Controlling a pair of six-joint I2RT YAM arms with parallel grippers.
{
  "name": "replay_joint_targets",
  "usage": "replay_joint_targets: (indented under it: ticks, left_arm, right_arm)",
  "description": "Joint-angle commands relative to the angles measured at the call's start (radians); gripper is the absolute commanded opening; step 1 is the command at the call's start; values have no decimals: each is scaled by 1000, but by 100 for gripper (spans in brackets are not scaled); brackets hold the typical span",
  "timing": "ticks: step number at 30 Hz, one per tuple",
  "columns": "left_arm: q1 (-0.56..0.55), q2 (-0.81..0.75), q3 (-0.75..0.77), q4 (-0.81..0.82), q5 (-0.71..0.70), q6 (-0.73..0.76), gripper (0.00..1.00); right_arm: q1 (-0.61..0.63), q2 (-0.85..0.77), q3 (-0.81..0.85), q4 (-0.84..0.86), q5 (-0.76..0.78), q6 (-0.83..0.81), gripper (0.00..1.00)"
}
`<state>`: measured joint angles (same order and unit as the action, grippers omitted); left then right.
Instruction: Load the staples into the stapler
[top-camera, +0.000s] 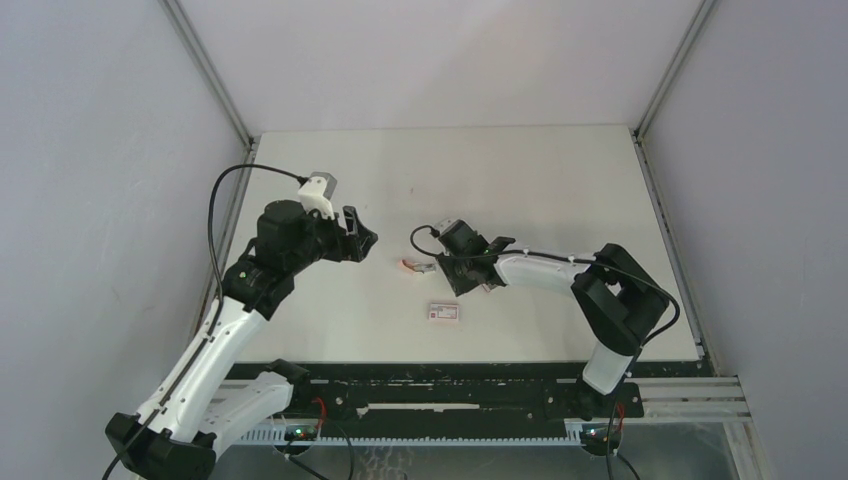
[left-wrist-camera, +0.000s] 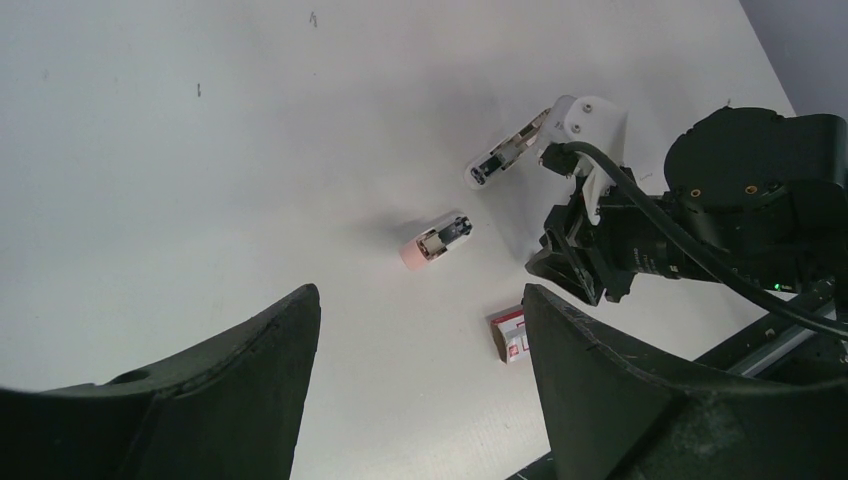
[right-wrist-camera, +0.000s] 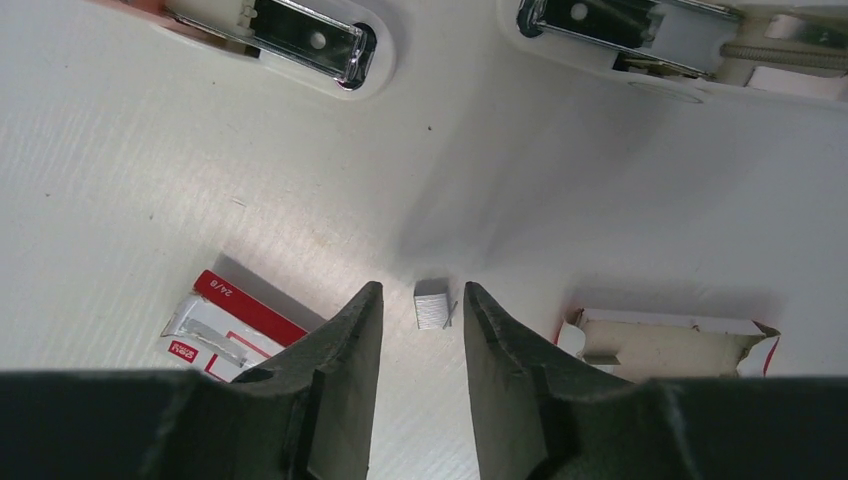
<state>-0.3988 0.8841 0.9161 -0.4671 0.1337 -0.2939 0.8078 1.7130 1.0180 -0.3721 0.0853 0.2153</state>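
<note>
As the right gripper (right-wrist-camera: 420, 298) comes to the pick-up stage of loading, its two dark fingers stand either side of the staples (right-wrist-camera: 432, 305). A thin gap shows on each side, so the claw is released and not yet clenched on anything. The staples lie on the white table (right-wrist-camera: 150, 180) near its middle, between the fingertips. A small white box with a red label (right-wrist-camera: 225, 325) sits just to one side, and a torn piece of carton (right-wrist-camera: 665, 345) lies on the other. In the overhead view the block itself is hidden beneath the right wrist.

The stapler (right-wrist-camera: 300, 40) lies beyond the fingers, opened out, with one metal-lined half close to a second half (right-wrist-camera: 620, 35). Whether the two are joined cannot be told. From above it lies just left of the right gripper, with the labelled box nearer the arm bases.

The left gripper (left-wrist-camera: 418, 300) hangs over the left part of the table, well apart from the stapler. Its claw is spread wide and holds nothing.

The step in hand appears to be grasping the staples. The next move likely calls for a square, gentle squeeze across the block's short sides, then a lift and a carry to the open metal channel.

The staples look like a short, flat, grey strip with fine ribbing. One loose staple leans off the edge at the right-hand finger, which suggests the strip could shed pieces or break if pinched unevenly.
</note>
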Motion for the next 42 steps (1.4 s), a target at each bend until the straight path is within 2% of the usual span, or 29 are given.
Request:
replay_joint_targets:
  ticks: [1, 15, 28, 33, 42]
  left_arm:
    - [5, 3, -14, 21, -2, 24, 78]
    - [5, 0, -13, 21, -2, 24, 78]
    - [5, -6, -14, 21, -6, 25, 78]
    - [5, -7, -15, 21, -5, 25, 78]
    - [5, -10, -16, 21, 0, 21, 78]
  right_arm:
    - [7, 13, 46, -8, -6, -36, 33]
    - [10, 46, 48, -20, -1, -44, 21]
    - [8, -22, 48, -50, 53, 6, 0]
    - [4, -38, 48, -71, 107, 12, 0]
    - [30, 25, 95, -155, 338, 29, 0]
